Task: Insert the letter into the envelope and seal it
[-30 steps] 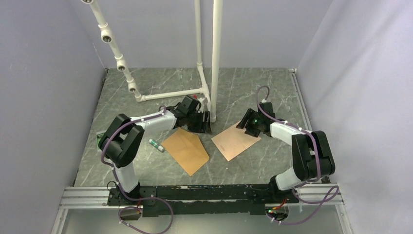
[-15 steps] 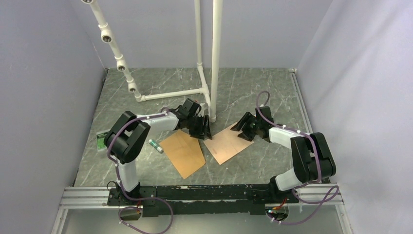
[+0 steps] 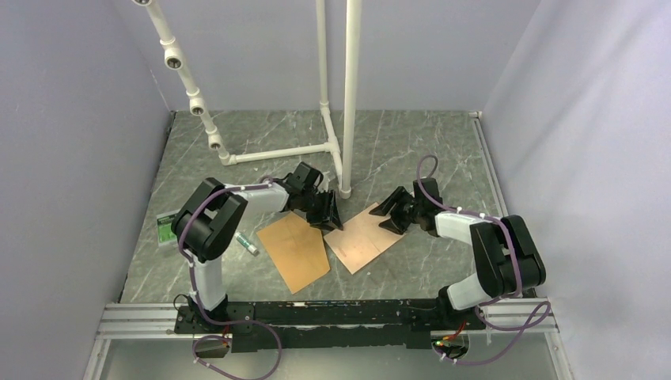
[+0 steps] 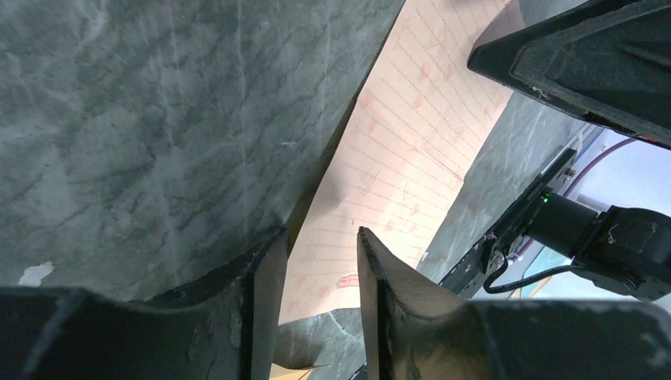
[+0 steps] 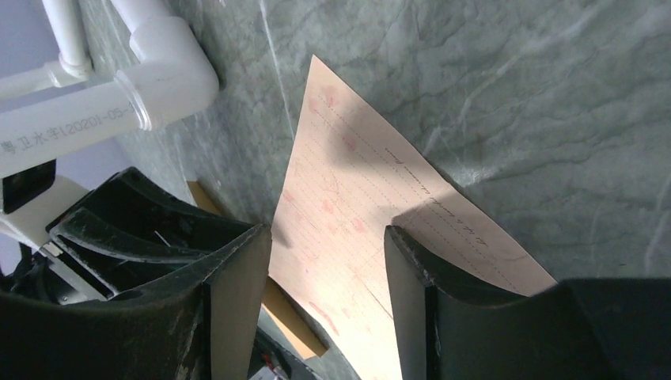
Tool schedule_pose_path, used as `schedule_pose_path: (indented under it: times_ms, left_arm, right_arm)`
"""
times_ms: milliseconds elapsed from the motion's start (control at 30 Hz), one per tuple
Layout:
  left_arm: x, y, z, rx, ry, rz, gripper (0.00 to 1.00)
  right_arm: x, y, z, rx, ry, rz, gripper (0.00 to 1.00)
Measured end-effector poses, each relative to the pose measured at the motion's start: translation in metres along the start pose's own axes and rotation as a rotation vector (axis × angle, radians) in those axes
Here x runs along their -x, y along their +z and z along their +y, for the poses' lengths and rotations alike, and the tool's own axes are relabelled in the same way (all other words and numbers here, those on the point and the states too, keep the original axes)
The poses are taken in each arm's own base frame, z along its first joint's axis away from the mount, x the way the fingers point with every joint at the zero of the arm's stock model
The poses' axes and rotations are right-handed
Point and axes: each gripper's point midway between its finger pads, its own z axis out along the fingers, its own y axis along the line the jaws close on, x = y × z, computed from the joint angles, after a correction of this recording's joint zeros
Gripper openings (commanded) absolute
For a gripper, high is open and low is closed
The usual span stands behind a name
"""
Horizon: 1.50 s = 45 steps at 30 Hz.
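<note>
Left end effector [image 4: 316, 241]: closing; right end effector [image 5: 328, 231]: released. Slide the letter [image 3: 365, 237] flat across the table [image 3: 411, 150] into the envelope [image 3: 299, 252].

From above, the left gripper [image 3: 327, 215] covers the far corner of the envelope [image 3: 294, 253], and whether the letter [image 3: 364, 240] overlaps its edge or only touches it cannot be told. The right gripper [image 3: 389, 215] hides part of the letter's far edge. In the left wrist view only 1 sliver of envelope shows at the bottom edge, and the letter runs off the top. In the right wrist view the letter runs off the bottom; its print is too small to read.
</note>
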Motion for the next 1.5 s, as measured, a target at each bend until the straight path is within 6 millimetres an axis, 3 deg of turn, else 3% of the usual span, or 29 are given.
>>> schedule_pose_path:
  times_ms: [433, 567, 667, 800, 967, 1067, 1267, 1500]
  left_arm:
    - [-0.013, 0.005, -0.001, -0.032, -0.026, 0.079, 0.35]
    - [-0.014, 0.007, 0.000, -0.024, -0.040, 0.096, 0.23]
    - [-0.016, 0.008, 0.003, -0.014, -0.050, 0.106, 0.06]
    - [-0.017, 0.006, 0.004, 0.003, -0.053, 0.114, 0.02]
    - [-0.014, 0.003, 0.004, 0.026, -0.030, 0.117, 0.02]
    - [-0.012, -0.004, -0.002, 0.016, -0.009, 0.109, 0.02]
    - [0.005, -0.050, -0.050, -0.101, 0.142, -0.004, 0.03]
    - [0.006, -0.142, -0.127, -0.301, 0.441, -0.179, 0.02]
  right_arm:
    - [-0.014, 0.007, 0.009, 0.094, 0.066, 0.032, 0.59]
    - [-0.015, 0.008, 0.011, 0.108, 0.078, 0.033, 0.58]
    - [-0.016, 0.008, 0.012, 0.109, 0.078, 0.033, 0.58]
    - [-0.017, 0.007, 0.012, 0.094, 0.058, 0.036, 0.59]
    - [-0.009, -0.004, 0.016, 0.037, -0.023, 0.002, 0.73]
    - [0.006, -0.023, 0.037, 0.041, -0.113, -0.059, 0.83]
    - [0.044, -0.080, 0.109, 0.156, -0.355, -0.249, 0.92]
    - [0.055, -0.142, 0.171, 0.306, -0.589, -0.385, 0.98]
